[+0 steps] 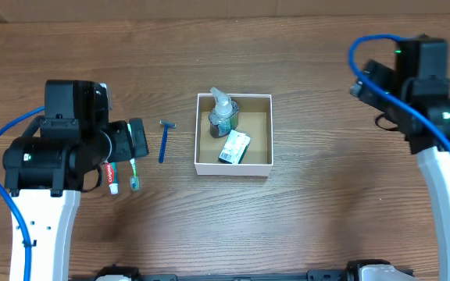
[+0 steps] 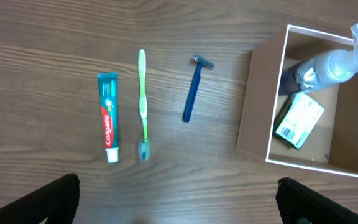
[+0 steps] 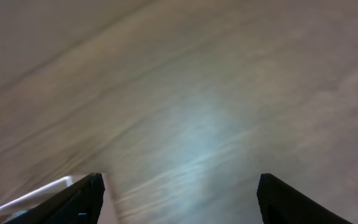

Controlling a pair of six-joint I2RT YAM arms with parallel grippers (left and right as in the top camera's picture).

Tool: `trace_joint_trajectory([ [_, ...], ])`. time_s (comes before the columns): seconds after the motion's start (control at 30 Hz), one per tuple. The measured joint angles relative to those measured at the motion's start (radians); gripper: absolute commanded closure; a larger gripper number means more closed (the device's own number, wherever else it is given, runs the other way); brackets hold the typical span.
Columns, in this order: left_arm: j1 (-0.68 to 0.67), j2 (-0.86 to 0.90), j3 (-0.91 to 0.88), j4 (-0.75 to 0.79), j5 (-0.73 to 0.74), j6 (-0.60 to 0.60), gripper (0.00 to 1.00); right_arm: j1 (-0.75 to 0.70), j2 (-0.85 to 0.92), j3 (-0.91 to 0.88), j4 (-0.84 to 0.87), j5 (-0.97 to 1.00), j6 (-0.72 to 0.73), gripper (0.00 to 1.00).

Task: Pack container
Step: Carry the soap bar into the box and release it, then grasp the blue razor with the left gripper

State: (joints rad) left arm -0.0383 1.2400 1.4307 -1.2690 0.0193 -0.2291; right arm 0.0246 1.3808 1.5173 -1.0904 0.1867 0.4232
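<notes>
The container (image 1: 233, 168), a small square box with a white rim and a brown inside, sits mid-table. It holds a pump bottle (image 1: 222, 113) and a small printed packet (image 1: 234, 147). To its left on the table lie a blue razor (image 1: 164, 140), a green toothbrush (image 1: 134, 173) and a toothpaste tube (image 1: 112, 178). My left gripper (image 1: 135, 139) is open and empty above the toothbrush and tube. In the left wrist view the tube (image 2: 108, 117), toothbrush (image 2: 143, 102), razor (image 2: 193, 90) and container (image 2: 253, 106) lie ahead of the open jaws (image 2: 179, 205). My right gripper (image 1: 362, 78) is far right, open and empty (image 3: 179, 202).
The wooden table (image 1: 326, 203) runs under everything. The right wrist view is blurred and shows only wood grain and a pale edge (image 3: 42, 193) at lower left that I cannot identify. Blue cables hang by both arms.
</notes>
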Motion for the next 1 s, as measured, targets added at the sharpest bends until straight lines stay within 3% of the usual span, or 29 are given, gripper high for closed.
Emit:
trace_joint_trajectory([
  [0.33, -0.007, 0.381, 0.012, 0.055, 0.010, 0.004, 0.00, -0.053, 0.111, -0.038, -0.054, -0.007, 0.004, 0.18],
  [0.6, -0.089, 0.651, 0.012, 0.118, 0.013, 0.039, 0.00, -0.053, 0.135, -0.039, -0.054, -0.007, 0.002, 0.17],
  [1.0, -0.106, 0.854, 0.012, 0.167, 0.015, 0.045, 0.00, -0.053, 0.135, -0.039, -0.055, -0.007, -0.005, 0.17],
])
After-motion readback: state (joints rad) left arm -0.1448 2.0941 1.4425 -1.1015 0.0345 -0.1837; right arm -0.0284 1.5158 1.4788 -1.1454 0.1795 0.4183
